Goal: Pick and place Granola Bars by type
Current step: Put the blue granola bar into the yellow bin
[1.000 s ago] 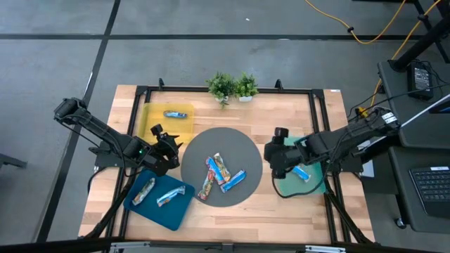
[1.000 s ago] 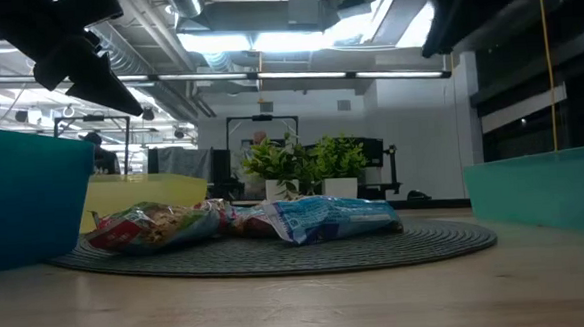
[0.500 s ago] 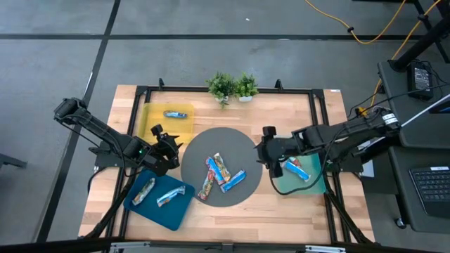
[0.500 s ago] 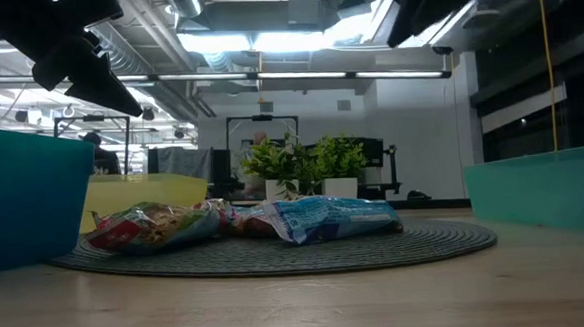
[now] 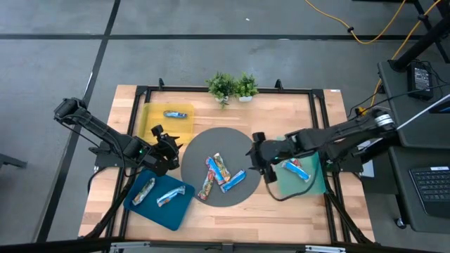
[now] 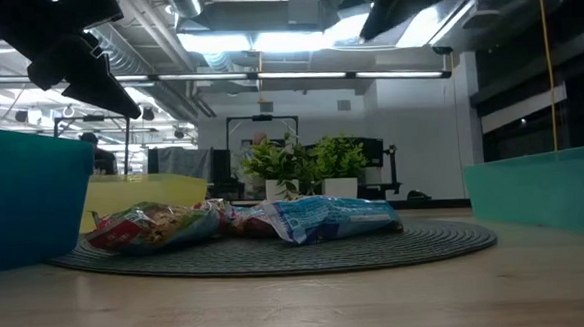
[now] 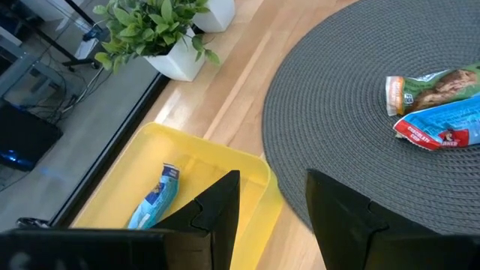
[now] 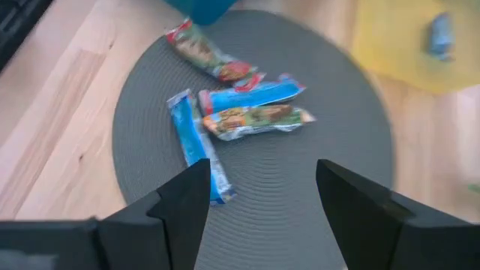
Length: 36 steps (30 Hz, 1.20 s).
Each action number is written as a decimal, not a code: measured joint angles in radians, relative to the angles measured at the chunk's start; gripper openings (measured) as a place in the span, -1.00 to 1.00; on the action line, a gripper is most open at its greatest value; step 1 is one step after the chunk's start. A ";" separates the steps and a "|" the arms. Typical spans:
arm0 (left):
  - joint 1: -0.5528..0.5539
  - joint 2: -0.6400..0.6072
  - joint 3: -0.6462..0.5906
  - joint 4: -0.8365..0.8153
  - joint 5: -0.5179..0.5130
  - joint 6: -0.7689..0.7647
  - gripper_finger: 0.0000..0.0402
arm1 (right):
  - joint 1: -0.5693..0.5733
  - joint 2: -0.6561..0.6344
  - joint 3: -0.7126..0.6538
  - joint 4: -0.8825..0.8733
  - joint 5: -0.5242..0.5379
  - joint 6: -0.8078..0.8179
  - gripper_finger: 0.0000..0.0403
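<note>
Four granola bars [image 5: 219,176] lie clustered on the round grey mat [image 5: 197,144] at the middle of the tabletop [image 5: 281,112]. The right pincer [image 5: 257,156] hangs released over the mat's edge beside the green tray [image 5: 313,184]. The left pincer [image 5: 171,145], also released, hovers at the mat's opposite edge.

Nine granola bars show: four on the round grey mat [image 5: 221,140], two in the blue tray [image 5: 144,207], one in the yellow tray [image 5: 151,116], two in the green tray [image 5: 309,184]. Two potted plants [image 5: 232,86] stand at the bench's [image 5: 295,112] far edge.
</note>
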<state>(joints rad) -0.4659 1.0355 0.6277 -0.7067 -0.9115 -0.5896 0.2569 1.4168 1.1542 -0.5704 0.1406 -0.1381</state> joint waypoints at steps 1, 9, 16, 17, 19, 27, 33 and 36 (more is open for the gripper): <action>0.000 0.000 0.000 0.000 -0.001 0.000 -0.29 | 0.000 0.025 0.000 0.009 -0.012 -0.002 0.21; 0.000 0.000 0.000 0.002 -0.002 -0.007 -0.29 | -0.009 0.235 -0.001 0.080 -0.137 -0.090 0.21; 0.000 0.000 0.000 0.003 -0.002 -0.010 -0.29 | -0.048 0.386 -0.001 0.150 -0.239 -0.136 0.21; 0.000 0.000 0.000 0.003 -0.002 -0.010 -0.29 | -0.054 0.399 -0.001 0.154 -0.242 -0.136 0.21; 0.000 0.000 0.000 0.003 -0.002 -0.015 -0.29 | -0.067 0.425 -0.001 0.159 -0.243 -0.136 0.21; 0.000 0.000 0.000 0.003 -0.001 -0.017 -0.29 | -0.101 0.496 -0.001 0.168 -0.274 -0.136 0.21; 0.000 0.000 0.000 0.002 -0.001 -0.017 -0.29 | -0.109 0.518 -0.001 0.197 -0.277 -0.147 0.18; 0.000 0.000 0.000 0.002 -0.001 -0.017 -0.29 | -0.109 0.518 -0.001 0.199 -0.277 -0.163 0.06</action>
<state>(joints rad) -0.4658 1.0355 0.6277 -0.7046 -0.9123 -0.6069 0.1474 1.9350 1.1534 -0.3717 -0.1368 -0.3012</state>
